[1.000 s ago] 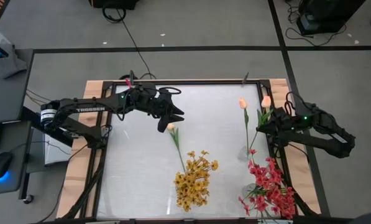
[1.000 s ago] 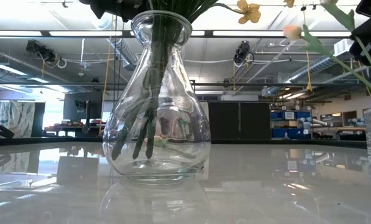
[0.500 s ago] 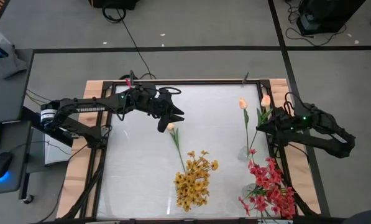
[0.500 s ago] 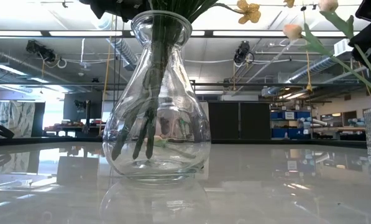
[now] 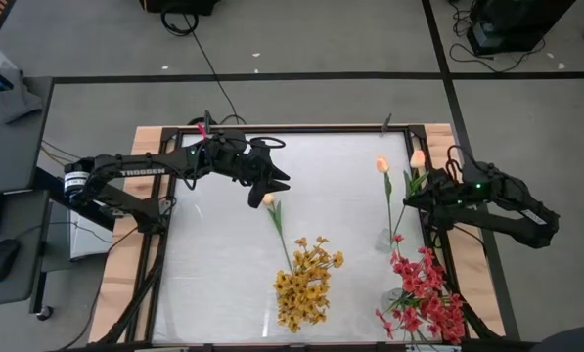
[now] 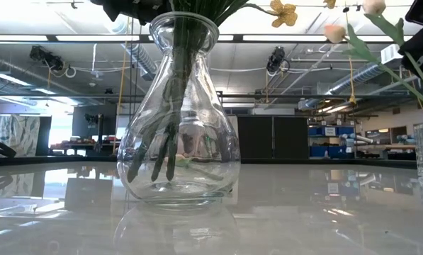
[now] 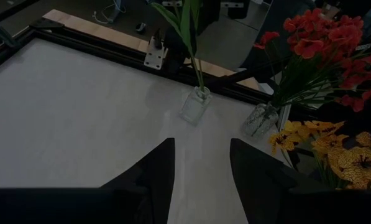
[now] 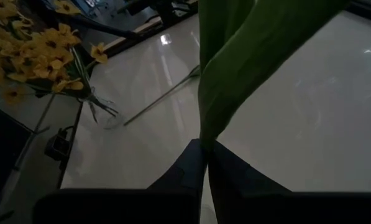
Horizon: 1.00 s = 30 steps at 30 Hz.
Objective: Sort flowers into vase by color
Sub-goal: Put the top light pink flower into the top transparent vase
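From above, the right hand [image 5: 412, 200] is clamped on a peach tulip [image 5: 418, 158] above the small vase [image 5: 387, 240] at the counter's [image 5: 213, 244] right edge; another tulip [image 5: 269, 201] lies flat under the left hand [image 5: 262, 191]. At counter height only the big glass vase [image 6: 177, 113] of yellow flowers [image 6: 283, 11] shows clearly. The left wrist camera shows that hand's fingers [image 7: 155, 168] apart, empty. The right wrist camera shows fingers pinching a leaf [image 8: 235, 56]: light, bendy, best gripped low on the stem.

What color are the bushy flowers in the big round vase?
Yellow-orange flowers, clearest in the high view.
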Available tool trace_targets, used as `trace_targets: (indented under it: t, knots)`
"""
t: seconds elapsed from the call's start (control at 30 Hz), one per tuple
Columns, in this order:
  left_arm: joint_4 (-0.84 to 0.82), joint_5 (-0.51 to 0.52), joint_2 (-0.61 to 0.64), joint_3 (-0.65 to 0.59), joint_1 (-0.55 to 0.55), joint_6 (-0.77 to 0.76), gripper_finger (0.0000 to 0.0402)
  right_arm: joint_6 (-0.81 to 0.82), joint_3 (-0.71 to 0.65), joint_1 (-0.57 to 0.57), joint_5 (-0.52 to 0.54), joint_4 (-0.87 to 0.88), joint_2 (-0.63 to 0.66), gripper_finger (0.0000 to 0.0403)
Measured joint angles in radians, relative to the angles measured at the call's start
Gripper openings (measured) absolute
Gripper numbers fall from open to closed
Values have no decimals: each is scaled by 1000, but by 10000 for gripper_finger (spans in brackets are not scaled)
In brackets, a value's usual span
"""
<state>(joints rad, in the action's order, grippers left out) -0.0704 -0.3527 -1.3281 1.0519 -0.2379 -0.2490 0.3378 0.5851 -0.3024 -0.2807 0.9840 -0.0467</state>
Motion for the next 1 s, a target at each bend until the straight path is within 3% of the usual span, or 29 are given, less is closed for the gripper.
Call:
trace_targets:
  t: [1.0]
  knots:
    - [0,0,0,0,0,0,160,10,0,1,-99,5,-72,29]
